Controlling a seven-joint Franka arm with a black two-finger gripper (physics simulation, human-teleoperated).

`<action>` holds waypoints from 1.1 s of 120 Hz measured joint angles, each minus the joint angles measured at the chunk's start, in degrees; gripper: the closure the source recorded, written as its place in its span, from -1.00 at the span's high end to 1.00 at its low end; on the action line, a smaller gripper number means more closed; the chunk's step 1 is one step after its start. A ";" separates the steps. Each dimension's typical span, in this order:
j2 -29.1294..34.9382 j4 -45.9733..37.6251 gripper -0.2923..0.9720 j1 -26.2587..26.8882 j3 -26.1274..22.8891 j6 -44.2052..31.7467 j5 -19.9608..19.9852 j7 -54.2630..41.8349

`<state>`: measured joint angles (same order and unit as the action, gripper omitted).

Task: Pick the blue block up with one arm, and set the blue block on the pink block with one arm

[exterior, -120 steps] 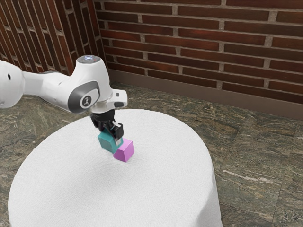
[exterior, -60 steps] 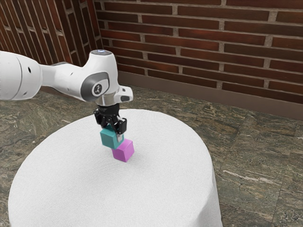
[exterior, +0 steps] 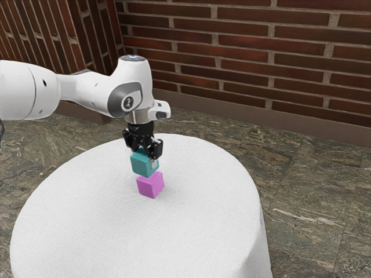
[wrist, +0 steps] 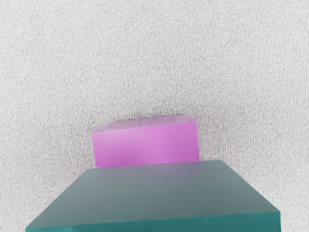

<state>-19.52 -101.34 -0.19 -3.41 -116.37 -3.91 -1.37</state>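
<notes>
A teal-blue block (exterior: 144,164) hangs in the air with my black gripper (exterior: 146,157) shut on it. The pink block (exterior: 151,185) rests on the white round table (exterior: 174,243), just below the held block and slightly toward the exterior view's right. A small gap separates the two blocks. In the wrist view the blue block (wrist: 154,198) looms large under my hand, and the pink block (wrist: 146,142) shows just past its edge on the white cloth.
The white cloth-covered table (exterior: 87,231) has open room all around the two blocks. Brick walls (exterior: 243,52) stand behind it, and a stone floor (exterior: 313,185) surrounds it.
My arm has carried the blue block up and toward the exterior view's right, from beside the pink block to nearly above it. The pink block has stayed put.
</notes>
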 joint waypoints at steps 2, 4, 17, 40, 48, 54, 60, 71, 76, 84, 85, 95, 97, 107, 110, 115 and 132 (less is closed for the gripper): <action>-0.13 -0.01 0.04 0.00 0.02 0.02 0.00 0.00; -0.24 -0.01 0.04 0.01 0.03 0.04 0.01 0.00; -1.16 -0.02 0.04 0.01 0.06 0.02 0.02 0.01; -1.70 0.97 0.04 0.01 0.00 -0.10 0.05 -0.06; -1.77 1.14 0.04 -0.04 -0.02 -0.12 0.07 -0.10; -1.84 1.18 0.05 -0.01 0.00 -0.15 0.08 -0.13; -1.87 1.20 0.13 0.00 0.01 -0.18 0.18 -0.20; -1.93 1.21 0.26 0.01 0.01 -0.23 0.34 -0.35; -1.98 1.21 0.31 0.02 0.01 -0.25 0.38 -0.41; -2.04 1.21 0.37 0.01 0.00 -0.28 0.43 -0.50; -2.04 1.21 0.38 0.01 0.00 -0.28 0.43 -0.52; -1.99 1.21 0.43 0.01 0.00 -0.30 0.46 -0.62; -1.95 1.21 0.44 -0.01 -0.01 -0.30 0.46 -0.63; 0.22 1.15 0.47 0.38 0.04 -0.23 0.43 -0.71; 1.31 1.03 0.48 0.54 0.05 -0.20 0.41 -0.73; 2.39 0.85 0.49 0.64 0.05 -0.13 0.38 -0.77; 4.26 0.53 0.51 -0.03 -0.63 1.85 0.61 -0.88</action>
<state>-15.26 -100.81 -0.23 -4.04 -114.53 -3.31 -2.24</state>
